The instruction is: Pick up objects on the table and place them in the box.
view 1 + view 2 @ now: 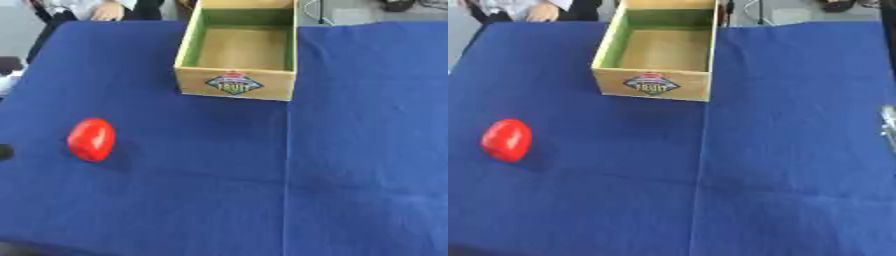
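Note:
A red, rounded, egg-shaped object [91, 139] lies on the blue cloth at the left, well in front of the box. The wooden box [234, 85] stands at the far middle of the table, open at the top, green inside, with a fruit label on its front wall; nothing shows inside it. A small dark part of my left hand [3, 151] shows at the left edge, just left of the red object and apart from it. In the right eye view a silvery sliver of my right hand [889, 124] shows at the right edge, far from both.
The blue cloth [350, 150] covers the whole table, with a crease running from the box's right corner toward the front. A person sits at the far left edge, behind the table.

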You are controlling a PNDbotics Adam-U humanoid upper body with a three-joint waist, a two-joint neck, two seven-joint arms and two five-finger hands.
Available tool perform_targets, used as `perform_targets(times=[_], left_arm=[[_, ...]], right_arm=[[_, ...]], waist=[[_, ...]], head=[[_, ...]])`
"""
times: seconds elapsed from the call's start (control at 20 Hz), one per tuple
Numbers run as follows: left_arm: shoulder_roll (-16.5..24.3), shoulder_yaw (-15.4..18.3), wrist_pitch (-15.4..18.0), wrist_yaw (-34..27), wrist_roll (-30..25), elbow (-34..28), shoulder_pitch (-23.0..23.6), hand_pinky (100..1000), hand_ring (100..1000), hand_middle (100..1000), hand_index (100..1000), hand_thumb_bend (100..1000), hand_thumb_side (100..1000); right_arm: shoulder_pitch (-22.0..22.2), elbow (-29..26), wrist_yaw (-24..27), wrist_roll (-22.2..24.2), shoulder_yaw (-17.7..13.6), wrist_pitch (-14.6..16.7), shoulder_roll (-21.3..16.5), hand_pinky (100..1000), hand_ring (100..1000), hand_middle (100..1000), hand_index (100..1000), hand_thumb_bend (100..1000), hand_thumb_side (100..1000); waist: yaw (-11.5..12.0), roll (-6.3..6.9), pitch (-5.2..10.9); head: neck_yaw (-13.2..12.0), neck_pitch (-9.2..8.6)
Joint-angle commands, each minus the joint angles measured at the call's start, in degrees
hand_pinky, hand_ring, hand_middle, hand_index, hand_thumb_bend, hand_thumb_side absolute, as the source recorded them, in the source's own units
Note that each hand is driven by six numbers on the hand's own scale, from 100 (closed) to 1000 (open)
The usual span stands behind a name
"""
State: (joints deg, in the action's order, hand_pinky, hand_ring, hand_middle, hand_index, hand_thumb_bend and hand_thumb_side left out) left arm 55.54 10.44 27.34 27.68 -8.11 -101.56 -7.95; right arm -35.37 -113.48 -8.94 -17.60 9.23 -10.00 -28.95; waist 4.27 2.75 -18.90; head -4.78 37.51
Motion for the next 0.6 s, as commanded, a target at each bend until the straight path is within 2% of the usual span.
perform_targets(times=[0.05, 0.4, 0.6], left_arm=[[3.0, -1.5, -0.1, -0.8, -0.9, 0.9, -2.2, 674, 798, 820, 1000, 747, 947], [3.2, -3.9, 0.3, -1.9, -3.9, 4.6, -5.5, 669, 796, 817, 1000, 775, 884], [3.7, -5.0, 2.1, -2.1, -6.1, 7.5, -7.1, 669, 795, 816, 1000, 834, 764]], right_arm=[[-1.2, -1.1, 0.2, 0.4, 0.0, 0.1, -0.4, 864, 826, 685, 795, 100, 985], [-1.4, -1.1, 0.3, 0.7, 0.2, 0.0, -0.2, 865, 826, 685, 795, 100, 985], [-1.5, -1.1, 0.4, 0.9, 0.4, 0.0, -0.2, 865, 826, 685, 790, 100, 985]], waist=[[-0.1, 0.18, 1.33], [-0.3, 0.28, 1.27], [-0.6, 0.35, 1.07]], head=[[-0.4, -0.78], [-0.6, -1.13], [-0.8, -1.29]])
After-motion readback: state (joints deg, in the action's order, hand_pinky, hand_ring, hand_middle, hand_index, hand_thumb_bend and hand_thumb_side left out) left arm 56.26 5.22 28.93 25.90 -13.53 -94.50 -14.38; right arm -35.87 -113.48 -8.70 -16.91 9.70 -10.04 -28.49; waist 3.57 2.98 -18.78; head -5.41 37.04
